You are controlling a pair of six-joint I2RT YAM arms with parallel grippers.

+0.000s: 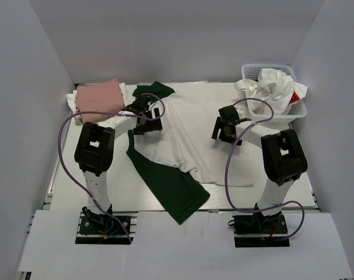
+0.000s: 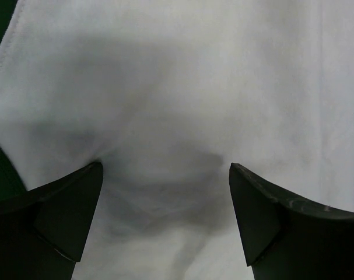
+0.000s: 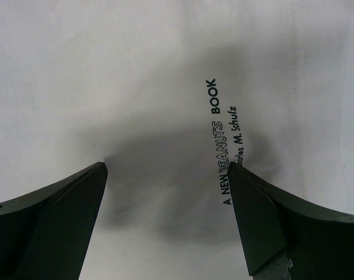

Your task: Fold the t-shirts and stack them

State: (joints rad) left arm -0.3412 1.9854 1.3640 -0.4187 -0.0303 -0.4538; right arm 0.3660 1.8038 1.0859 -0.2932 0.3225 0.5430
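White walls close in a pale surface (image 1: 127, 195). Spread across its middle lies a white shirt (image 1: 188, 140), one green sleeve (image 1: 171, 184) trailing toward the near edge, the other sleeve (image 1: 156, 90) at the far side. The left pincer (image 2: 165, 169) hangs released, jaws wide, close above the white cloth near the far sleeve. The right pincer (image 3: 168, 166) is likewise released over the shirt's right part, at black lettering (image 3: 220, 134) reading "A NEW PEANUTS BOOK". A folded pink shirt (image 1: 100, 99) sits at the far left corner. At the far right, a mesh basket (image 1: 252, 70) holds a crumpled shirt (image 1: 273, 87) with a red mark (image 1: 294, 98).
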